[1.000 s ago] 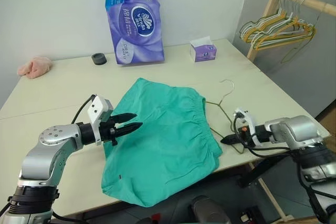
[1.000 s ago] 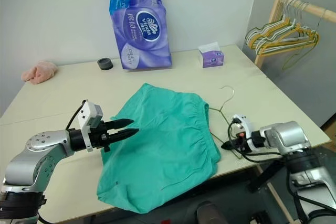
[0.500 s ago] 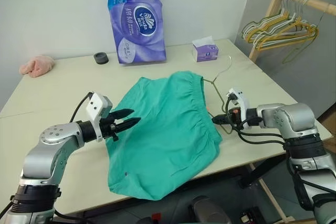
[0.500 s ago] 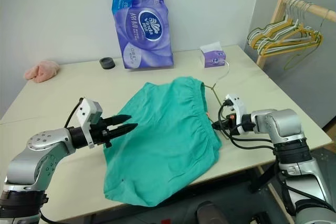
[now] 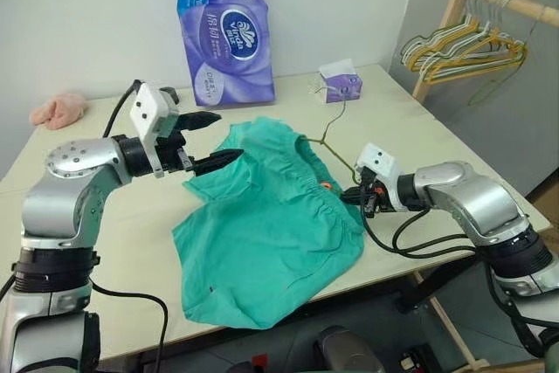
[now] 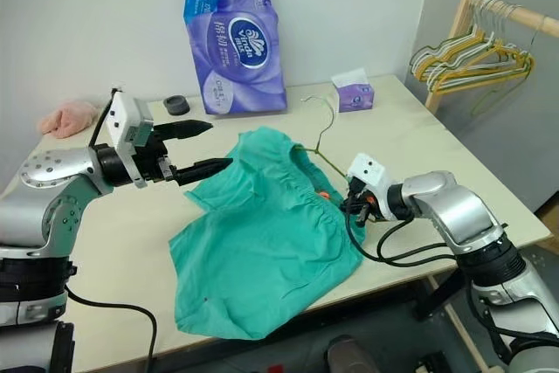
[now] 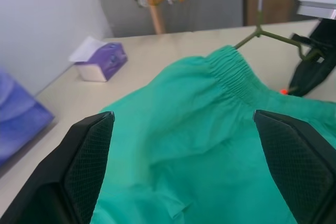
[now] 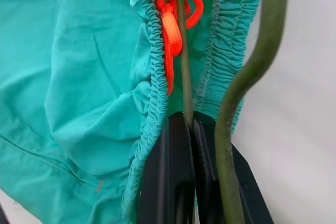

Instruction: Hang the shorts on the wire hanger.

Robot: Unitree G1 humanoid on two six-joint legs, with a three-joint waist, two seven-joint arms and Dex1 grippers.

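Note:
The teal-green shorts (image 5: 271, 233) lie spread on the table, their gathered waistband pulled up at the right. My right gripper (image 5: 348, 198) is shut on the lower wire of the olive wire hanger (image 5: 327, 133), beside the waistband. In the right wrist view the wire (image 8: 181, 51) runs from the closed fingers (image 8: 176, 145) into the waistband, next to the orange drawstring (image 8: 170, 24). The hook (image 5: 316, 85) stands tilted over the shorts' far edge. My left gripper (image 5: 227, 135) hovers open above the shorts' far left part. Its lower finger is close to the bunched cloth, and its fingers (image 7: 89, 156) stand wide apart.
At the back of the table stand a purple tissue pack (image 5: 225, 32), a small purple tissue box (image 5: 339, 85) and a black ring (image 6: 177, 104). A pink cloth lump (image 5: 57, 111) lies far left. A wooden rack with several hangers (image 5: 463, 41) stands to the right.
My left gripper rose and opened wide. My right gripper lifted and rolled the hanger, moving left, so the hook now stands up. The shorts' waistband has bunched up.

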